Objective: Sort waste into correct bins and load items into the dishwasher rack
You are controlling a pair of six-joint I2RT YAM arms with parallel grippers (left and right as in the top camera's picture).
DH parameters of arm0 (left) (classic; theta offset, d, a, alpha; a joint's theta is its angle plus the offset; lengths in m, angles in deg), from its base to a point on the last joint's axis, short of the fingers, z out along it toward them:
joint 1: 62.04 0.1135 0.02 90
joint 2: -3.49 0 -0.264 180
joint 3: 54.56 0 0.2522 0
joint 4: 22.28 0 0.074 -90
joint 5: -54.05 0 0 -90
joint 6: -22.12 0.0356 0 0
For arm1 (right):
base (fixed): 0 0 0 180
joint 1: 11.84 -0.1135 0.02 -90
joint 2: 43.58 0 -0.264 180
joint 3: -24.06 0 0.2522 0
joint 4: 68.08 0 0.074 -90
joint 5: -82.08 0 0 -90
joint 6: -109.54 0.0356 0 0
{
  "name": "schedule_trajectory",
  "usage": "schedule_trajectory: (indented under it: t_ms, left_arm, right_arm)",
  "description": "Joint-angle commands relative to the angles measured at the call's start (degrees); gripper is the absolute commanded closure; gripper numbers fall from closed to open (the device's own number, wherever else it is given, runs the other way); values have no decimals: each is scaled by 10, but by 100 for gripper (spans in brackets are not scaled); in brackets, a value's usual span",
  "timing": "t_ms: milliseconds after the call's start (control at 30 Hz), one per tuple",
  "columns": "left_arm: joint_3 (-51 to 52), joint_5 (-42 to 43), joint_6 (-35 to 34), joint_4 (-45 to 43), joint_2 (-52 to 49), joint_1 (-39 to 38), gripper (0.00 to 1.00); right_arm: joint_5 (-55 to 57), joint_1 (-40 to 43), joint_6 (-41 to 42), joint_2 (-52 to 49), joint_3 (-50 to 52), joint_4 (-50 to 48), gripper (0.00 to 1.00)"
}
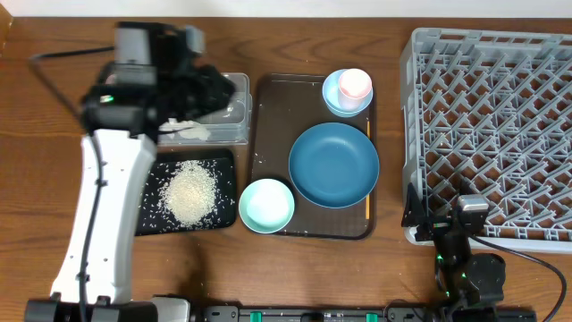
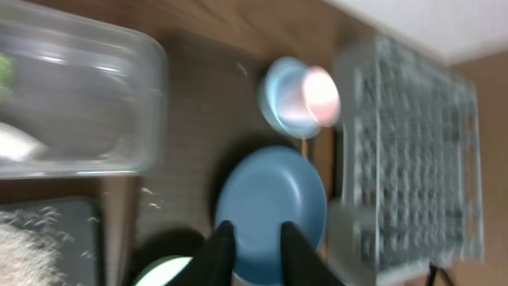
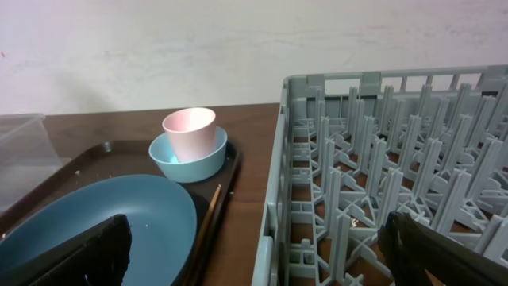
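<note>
My left gripper [image 2: 255,238] hovers over the clear tub [image 1: 234,112], jaws a narrow gap apart with nothing between them. White tissue [image 1: 190,133] lies in the tub, beside a blurred bit of green [image 2: 4,71]. The rice heap [image 1: 189,192] sits on the black tray [image 1: 223,161]. The dark blue dish [image 1: 333,164], the mint-green bowl [image 1: 266,205] and the pink cup [image 1: 355,84] standing in the light blue bowl [image 1: 332,97] rest on the brown serving tray. My right gripper [image 3: 262,254] is wide open and empty at the near-left corner of the grey rack [image 1: 492,125].
The brown serving tray [image 1: 268,116] lies between the bins and the rack. A thin stick [image 3: 208,210] lies along its right edge beside the dish. Stray rice grains [image 2: 147,199] are scattered near the black tray.
</note>
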Motion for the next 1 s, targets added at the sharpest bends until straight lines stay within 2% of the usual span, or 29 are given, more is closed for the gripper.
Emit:
schedule_trajectory:
  t_ms: [0, 167, 333, 700, 967]
  left_arm:
    - [6, 6, 37, 0, -22, -68, 93]
    - [6, -135, 36, 1, -79, -170, 94]
    - [6, -178, 16, -6, -157, -225, 94]
    - [6, -190, 7, 0, -295, -234, 93]
    - [6, -239, 7, -26, -314, -234, 94]
  right_arm:
    - [1, -4, 6, 2, 1, 2, 1]
    - [1, -4, 6, 2, 1, 2, 1]
    - [1, -4, 6, 2, 1, 3, 1]
    - [1, -4, 6, 2, 1, 2, 1]
    - [1, -4, 6, 2, 1, 3, 1]
